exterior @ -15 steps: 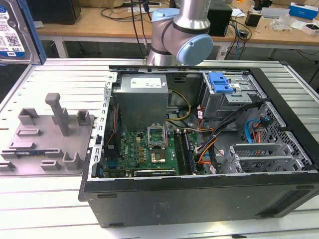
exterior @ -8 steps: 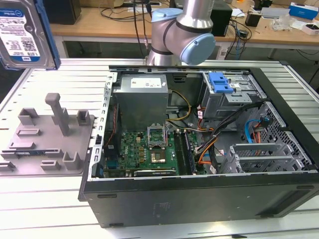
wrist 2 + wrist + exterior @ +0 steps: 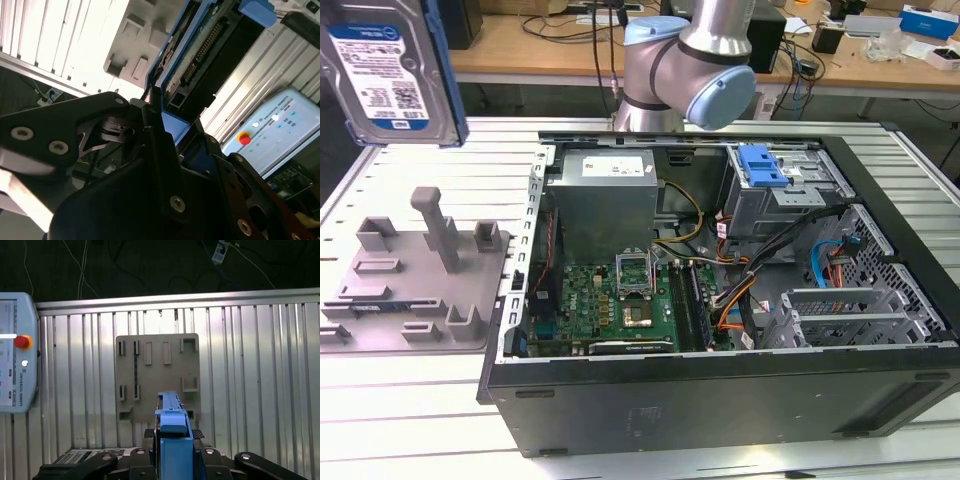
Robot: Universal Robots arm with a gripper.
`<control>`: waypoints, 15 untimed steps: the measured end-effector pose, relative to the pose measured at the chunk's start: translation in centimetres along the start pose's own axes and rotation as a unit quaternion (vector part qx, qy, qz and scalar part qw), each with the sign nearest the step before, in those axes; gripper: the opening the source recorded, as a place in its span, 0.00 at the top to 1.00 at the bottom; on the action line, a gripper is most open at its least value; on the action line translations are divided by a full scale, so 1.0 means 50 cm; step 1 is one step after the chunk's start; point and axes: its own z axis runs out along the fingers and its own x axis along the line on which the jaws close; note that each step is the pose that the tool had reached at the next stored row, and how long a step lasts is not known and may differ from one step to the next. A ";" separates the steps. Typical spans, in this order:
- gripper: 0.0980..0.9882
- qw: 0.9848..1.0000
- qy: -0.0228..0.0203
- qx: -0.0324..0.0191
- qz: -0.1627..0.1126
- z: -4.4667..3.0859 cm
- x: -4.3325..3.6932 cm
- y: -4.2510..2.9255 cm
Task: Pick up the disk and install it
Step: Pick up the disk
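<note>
Pinching the disk [image 3: 172, 412], a flat rectangular silver metal hard drive with a white-and-blue barcode label in a blue plastic carrier bracket, the black gripper [image 3: 172, 439] has its fingers pressed against the two sides of the blue bracket, as the first wrist view shows from behind the drive's narrow edge. In the second wrist view the gripper [image 3: 165, 117] clamps the near end of the disk [image 3: 210, 45], whose connector edge and blue frame run away from the fingers. In the exterior view the disk [image 3: 385, 75] hangs in the air at the exterior view's left, label side towards the camera, tilted a little, lifted clear of the grey plastic fixture plate with raised pegs and slots [image 3: 420, 275] that lies below it. The same fixture plate [image 3: 157, 375] sits beyond the held drive in the first wrist view, flat on the ribbed silver aluminium table [image 3: 250, 365]. Just beside the plate, towards the exterior view's right, stands the open black computer case [image 3: 720, 400], well apart from the disk; inside it are a green motherboard [image 3: 610, 300], a big grey metal power-supply box [image 3: 605, 195] and a small blue ribbed plastic latch [image 3: 762, 165] on the drive cage. Behind the case rises the silver and pale-blue robot arm [image 3: 690, 70]. A pale control pendant with a red button [image 3: 15, 365] rests at the table's edge.
</note>
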 end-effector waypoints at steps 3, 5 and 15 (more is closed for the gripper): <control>0.70 1.000 0.000 0.000 0.000 -0.001 0.008 -0.026; 0.70 1.000 0.000 0.000 0.000 -0.001 0.016 -0.053; 0.70 1.000 0.000 -0.001 0.000 -0.004 0.056 -0.177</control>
